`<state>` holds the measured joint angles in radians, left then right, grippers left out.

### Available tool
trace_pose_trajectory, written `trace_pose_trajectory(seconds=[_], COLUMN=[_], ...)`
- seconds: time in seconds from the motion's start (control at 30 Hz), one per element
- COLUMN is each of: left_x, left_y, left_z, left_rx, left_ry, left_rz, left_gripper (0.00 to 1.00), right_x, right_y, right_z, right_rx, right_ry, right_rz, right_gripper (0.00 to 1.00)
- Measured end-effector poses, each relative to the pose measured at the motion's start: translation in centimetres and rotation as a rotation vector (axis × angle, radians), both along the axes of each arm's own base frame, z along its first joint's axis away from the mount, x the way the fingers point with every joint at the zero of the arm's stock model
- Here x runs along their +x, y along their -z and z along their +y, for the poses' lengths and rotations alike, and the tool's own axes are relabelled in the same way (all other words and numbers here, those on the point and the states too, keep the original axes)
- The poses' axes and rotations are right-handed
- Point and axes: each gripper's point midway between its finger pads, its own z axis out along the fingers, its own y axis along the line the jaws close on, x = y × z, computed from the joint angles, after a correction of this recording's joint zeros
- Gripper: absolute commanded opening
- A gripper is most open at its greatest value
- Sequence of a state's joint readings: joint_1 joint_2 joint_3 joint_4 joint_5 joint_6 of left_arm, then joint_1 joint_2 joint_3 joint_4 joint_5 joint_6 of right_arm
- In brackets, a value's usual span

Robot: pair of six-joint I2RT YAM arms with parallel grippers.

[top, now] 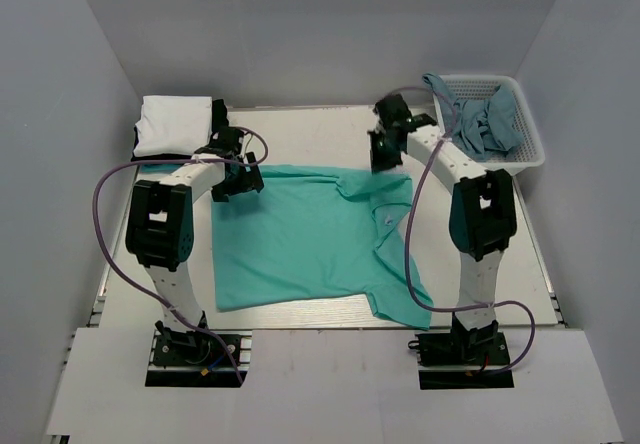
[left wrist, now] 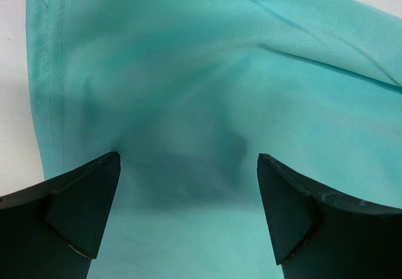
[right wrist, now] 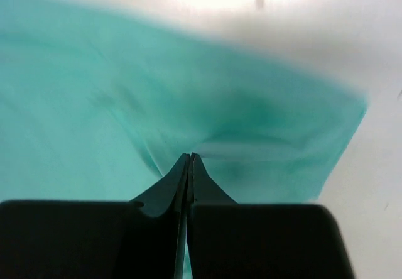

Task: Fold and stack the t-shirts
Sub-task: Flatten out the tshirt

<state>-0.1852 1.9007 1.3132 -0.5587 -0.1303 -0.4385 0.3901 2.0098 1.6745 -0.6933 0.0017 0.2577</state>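
White lattice basket (top: 527, 154) holds crumpled grey-blue cloth (top: 490, 124).

Two arms: left arm (top: 165, 224), right arm (top: 480, 214). Two tools: left tool (left wrist: 188, 163), right tool (right wrist: 190, 159). Two purple cables (top: 100, 194), one per arm. One table (top: 300, 134). One green shirt (top: 300, 244) spread out. Far-left stack: two folded shirts clear, white shirt (top: 172, 124) over black shirt (top: 217, 114); lower layers uncountable. One basket (top: 530, 154). Inside, grey-blue cloth heap (top: 490, 124), piece count unclear.
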Motion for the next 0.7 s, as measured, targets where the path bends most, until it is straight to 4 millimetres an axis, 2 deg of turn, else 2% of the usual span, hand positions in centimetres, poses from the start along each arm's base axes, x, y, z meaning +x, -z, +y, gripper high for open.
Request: trace_pose_trajectory(seconds=[0.1, 0.17, 0.23, 0.27, 0.33, 0.37, 0.4, 0.43, 0.53, 0.57, 0.63, 0.7], left_x=[-0.1, -0.2, -0.1, -0.1, 0.1, 0.1, 0.2, 0.2, 0.4, 0.5, 0.7, 0.9], left_y=[0.8, 1.6, 1.6, 1.6, 1.6, 1.6, 1.6, 1.6, 1.5, 1.4, 1.2, 0.9], left_z=[0.2, 0.4, 0.5, 0.6, 0.7, 0.6, 0.6, 0.7, 0.7, 0.7, 0.8, 0.8], left_rx=[0.012, 0.025, 0.035, 0.039, 0.047, 0.050, 0.054, 0.058, 0.066, 0.068, 0.072, 0.074], left_ry=[-0.003, 0.000, 0.002, 0.006, 0.018, 0.024, 0.032, 0.037, 0.052, 0.054, 0.057, 0.060], left_rz=[0.015, 0.029, 0.025, 0.023, 0.019, 0.017, 0.014, 0.012, 0.008, 0.007, 0.002, -0.004], left_gripper=[1.00, 1.00, 1.00, 1.00, 1.00, 1.00, 1.00, 1.00, 1.00, 1.00, 1.00, 1.00], right_x=[5.8, 9.7, 13.0, 14.5, 16.4, 17.2, 18.3, 19.9, 23.8, 24.3, 23.4, 20.9], right_y=[-5.1, -7.9, -9.4, -9.5, -8.3, -7.7, -6.7, -5.9, -4.4, -4.0, -3.0, -2.8], right_z=[1.2, 1.3, 0.8, 0.4, -0.9, -1.4, -1.9, -2.4, -2.7, -2.6, -2.4, -2.0], right_rx=[0.056, 0.091, 0.124, 0.141, 0.153, 0.159, 0.163, 0.158, 0.141, 0.133, 0.107, 0.092], right_ry=[0.067, 0.132, 0.191, 0.218, 0.256, 0.265, 0.278, 0.287, 0.282, 0.268, 0.235, 0.193], right_rz=[-0.151, -0.244, -0.321, -0.357, -0.404, -0.425, -0.448, -0.484, -0.564, -0.575, -0.552, -0.506], right_gripper=[0.00, 0.00, 0.00, 0.11, 0.06, 0.21, 0.44, 0.90, 0.90, 0.90, 0.90, 0.90])
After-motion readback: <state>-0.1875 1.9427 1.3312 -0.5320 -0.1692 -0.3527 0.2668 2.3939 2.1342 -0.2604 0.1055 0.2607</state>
